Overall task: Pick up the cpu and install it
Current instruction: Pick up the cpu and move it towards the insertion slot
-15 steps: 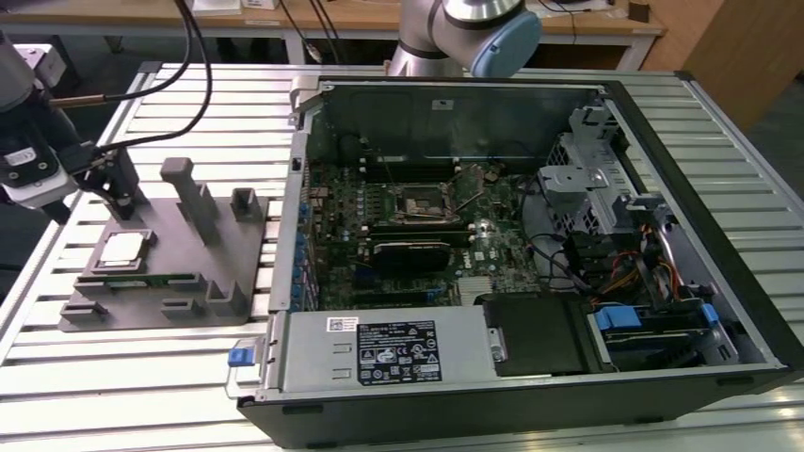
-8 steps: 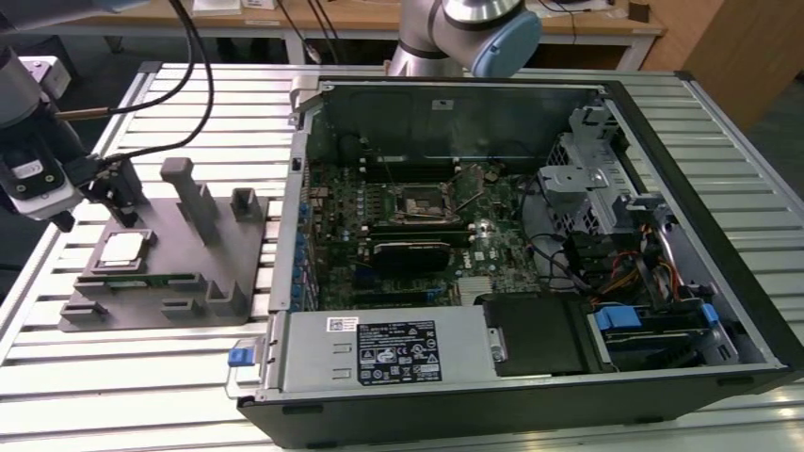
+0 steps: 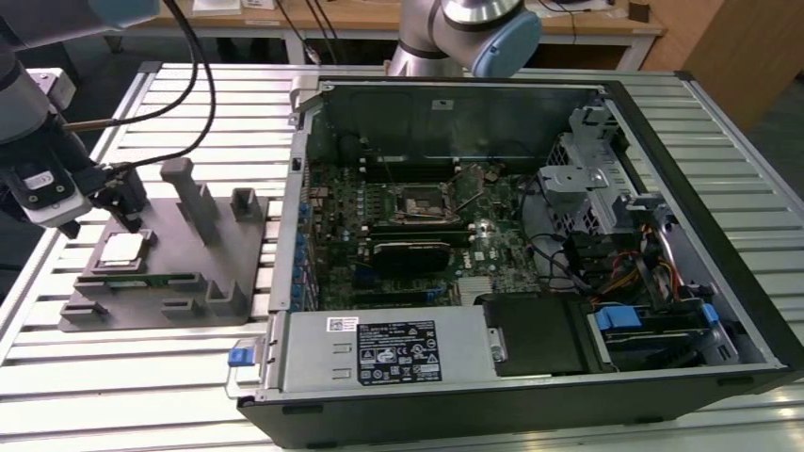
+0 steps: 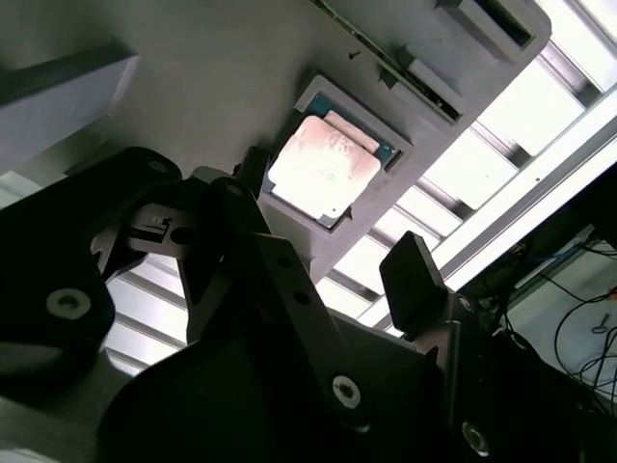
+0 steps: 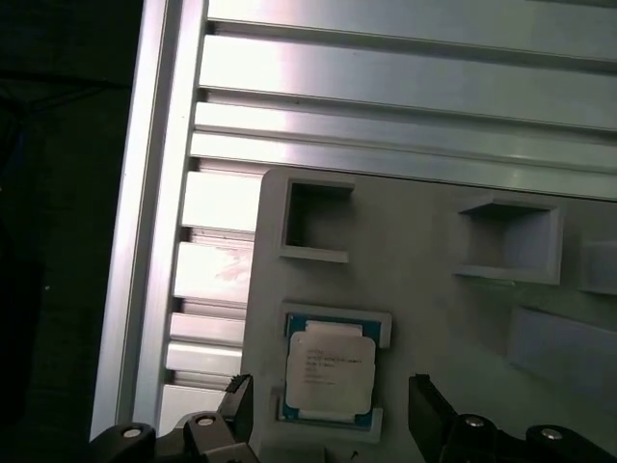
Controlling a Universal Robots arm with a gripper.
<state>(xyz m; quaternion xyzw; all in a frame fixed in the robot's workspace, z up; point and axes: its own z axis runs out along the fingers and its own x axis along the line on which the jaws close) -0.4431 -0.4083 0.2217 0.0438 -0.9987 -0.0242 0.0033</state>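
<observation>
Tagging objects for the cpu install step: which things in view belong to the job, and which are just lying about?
Job:
cpu, seated in the grey fixture
open tool straddling it
black socket on the board

Lying about:
green memory stick
power supply
cables

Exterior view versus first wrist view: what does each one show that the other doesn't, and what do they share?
Exterior view: the open computer case with its motherboard socket, and a green memory stick.
First wrist view: the blue border of the cpu, with a gap to each of the open fingers.
Both: the cpu seated in the grey fixture, the gripper straddling it, and the slatted table.
</observation>
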